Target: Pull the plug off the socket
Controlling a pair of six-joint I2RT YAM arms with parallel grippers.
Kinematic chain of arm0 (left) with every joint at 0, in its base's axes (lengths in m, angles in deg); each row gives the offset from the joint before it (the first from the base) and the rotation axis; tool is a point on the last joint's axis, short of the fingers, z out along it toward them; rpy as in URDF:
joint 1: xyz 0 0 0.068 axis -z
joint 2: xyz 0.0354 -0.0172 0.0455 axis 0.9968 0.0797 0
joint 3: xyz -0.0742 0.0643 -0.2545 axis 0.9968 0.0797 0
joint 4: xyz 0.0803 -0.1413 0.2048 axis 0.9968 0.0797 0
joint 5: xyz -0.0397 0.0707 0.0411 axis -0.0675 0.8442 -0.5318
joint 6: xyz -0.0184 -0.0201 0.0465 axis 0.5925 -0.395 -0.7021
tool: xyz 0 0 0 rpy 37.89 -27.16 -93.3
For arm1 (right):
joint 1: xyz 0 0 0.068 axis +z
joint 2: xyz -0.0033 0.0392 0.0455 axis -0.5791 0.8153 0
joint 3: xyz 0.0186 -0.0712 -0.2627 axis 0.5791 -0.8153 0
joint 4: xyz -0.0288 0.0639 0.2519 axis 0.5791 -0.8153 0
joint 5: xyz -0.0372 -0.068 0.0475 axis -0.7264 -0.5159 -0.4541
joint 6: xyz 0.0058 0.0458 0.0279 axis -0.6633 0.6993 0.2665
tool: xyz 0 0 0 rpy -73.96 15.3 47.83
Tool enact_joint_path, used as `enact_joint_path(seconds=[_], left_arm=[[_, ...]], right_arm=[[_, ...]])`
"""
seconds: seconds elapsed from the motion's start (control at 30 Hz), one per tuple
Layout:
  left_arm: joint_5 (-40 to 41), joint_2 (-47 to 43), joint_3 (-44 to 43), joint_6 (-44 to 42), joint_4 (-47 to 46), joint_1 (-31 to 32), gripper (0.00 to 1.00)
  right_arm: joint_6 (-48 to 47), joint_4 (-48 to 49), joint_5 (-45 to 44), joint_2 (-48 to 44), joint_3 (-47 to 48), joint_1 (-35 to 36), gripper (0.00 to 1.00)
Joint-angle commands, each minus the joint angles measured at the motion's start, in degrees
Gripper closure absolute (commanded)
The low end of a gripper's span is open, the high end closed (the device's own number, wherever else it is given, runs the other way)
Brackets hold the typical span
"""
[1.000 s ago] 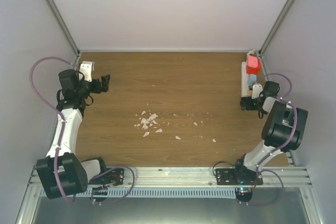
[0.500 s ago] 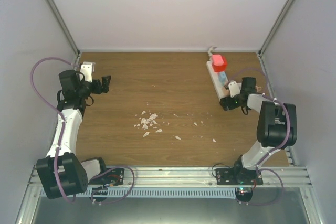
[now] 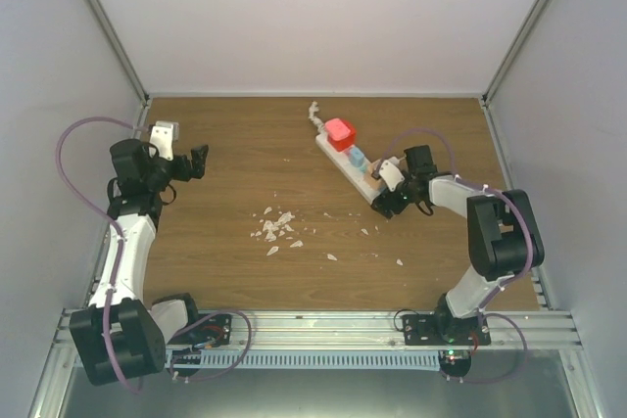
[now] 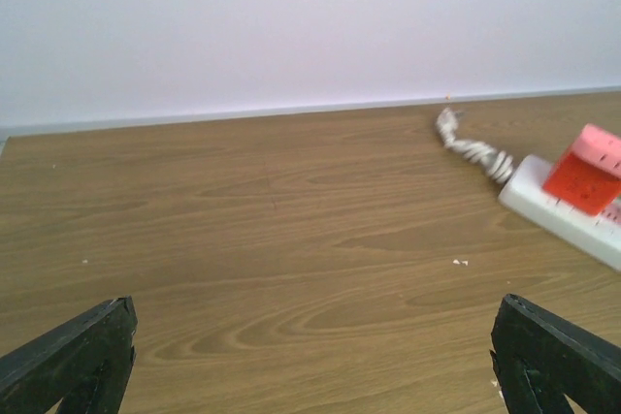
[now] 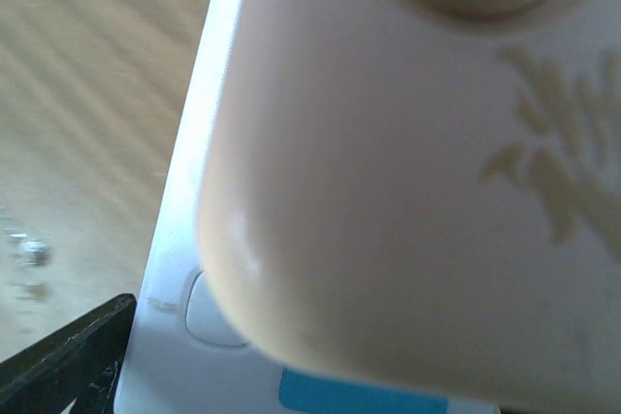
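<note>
Evidently the table [image 3: 225, 144] has just seen its one big shift: the power strip [image 3: 367, 181], which a second ago lay far off to the right by the side wall, now sits slantwise toward the middle of the back half, having travelled along with the right gripper [image 3: 384, 191]. I judge this a repositioning step that brings the strip within reach of both arms, so one can steady it while the other pulls. The right gripper sits at the strip's near end, its jaws spread wide across the body and apparently clamped on it, since the strip's pale face shows close up behind a beige plug in the right wrist view. The left gripper [image 3: 196, 161] hangs well apart to the strip's left, jaws fully open and empty. The red plug [image 3: 340, 132] stands seated near the strip's far end, untouched, with the twisted cord [image 3: 314, 113] just beyond it.
</note>
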Motion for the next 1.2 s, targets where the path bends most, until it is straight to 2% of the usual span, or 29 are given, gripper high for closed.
enact_joint_path(seconds=[0.0,0.17,0.27,0.57,0.7,0.83,1.17], left_arm=[[-3.1,-2.1,1.4,-0.4,-6.0,0.2,0.01],[-7.7,-2.5,2.3,-0.9,-6.1,0.3,0.01],[-13.9,-2.5,1.3,-5.1,-1.5,0.6,0.01],[-29.6,-2.9,-3.4,-31.8,22.8,2.6,0.01],[-35.7,-3.9,-3.1,-41.3,30.1,4.8,0.01],[-37.1,-4.1,-3.0,-46.4,35.1,8.1,0.01],[-33.5,-4.4,-2.4,-50.1,38.3,17.8,0.01]], right_arm=[[-6.4,-1.9,5.8,-2.7,-1.1,5.5,0.36],[-10.0,-3.6,8.9,-3.7,-2.0,10.1,0.36],[-13.7,-4.4,10.4,-5.0,-3.5,12.3,0.38],[-26.6,-8.7,13.6,-9.9,-8.8,13.6,0.41],[-32.7,-11.3,15.5,-12.9,-11.3,13.6,0.43],[-38.1,-13.9,16.9,-15.5,-14.3,13.5,0.45],[-44.7,-15.3,15.1,-21.8,-23.3,12.1,0.47]])
